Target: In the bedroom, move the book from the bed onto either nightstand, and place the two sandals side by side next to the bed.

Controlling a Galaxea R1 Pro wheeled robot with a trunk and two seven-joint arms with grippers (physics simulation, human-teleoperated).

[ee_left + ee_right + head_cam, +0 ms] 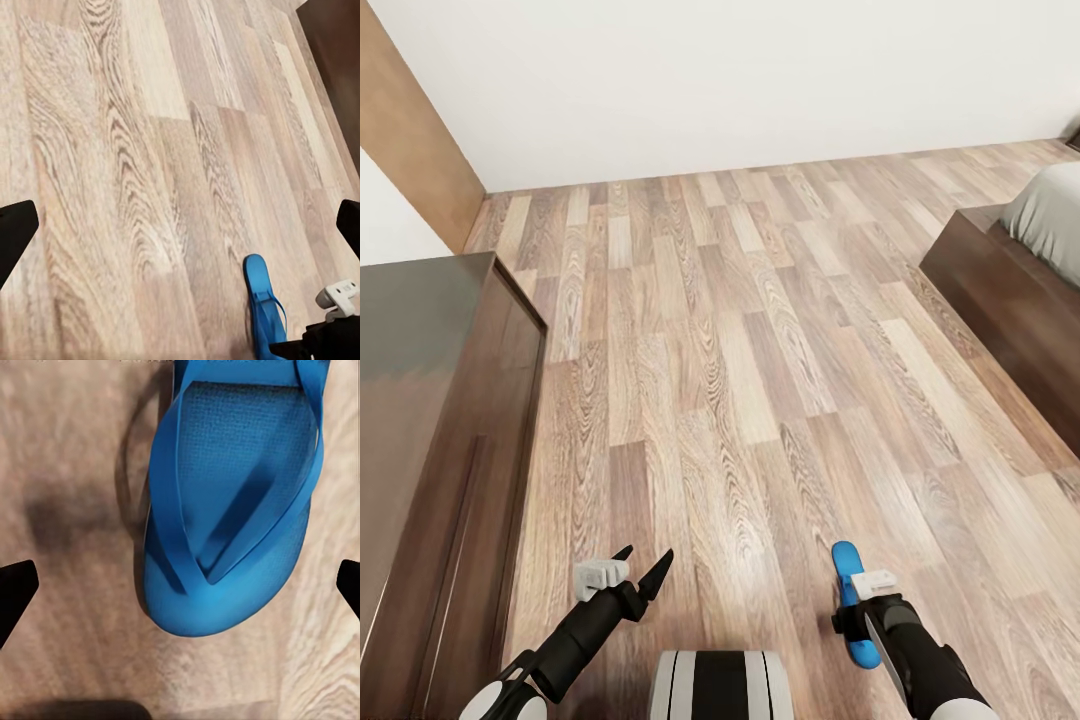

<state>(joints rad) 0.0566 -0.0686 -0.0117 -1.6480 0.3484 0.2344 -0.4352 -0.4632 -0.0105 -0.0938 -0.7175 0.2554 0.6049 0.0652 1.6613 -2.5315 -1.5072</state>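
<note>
A bright-blue sandal [846, 566] lies flat on the wood-plank floor near the bottom right of the head view. My right gripper [860, 612] hangs directly over it, open; in the right wrist view its fingertips [16, 592] stand wide to either side of the sandal [232, 510] without touching it. My left gripper [643, 565] is open and holds nothing, a short way to the left above bare floor. The left wrist view looks across the planks to the same sandal [262, 311]. One corner of the bed [1000, 290] is at the right. The book and the nightstand are out of view.
A long dark-brown dresser [430, 400] runs along the left side. The bed's off-white mattress [1050, 215] sits on its dark frame at the right. A white wall closes the far side, with a brown panel [410, 130] in the far left corner. Open floor lies between dresser and bed.
</note>
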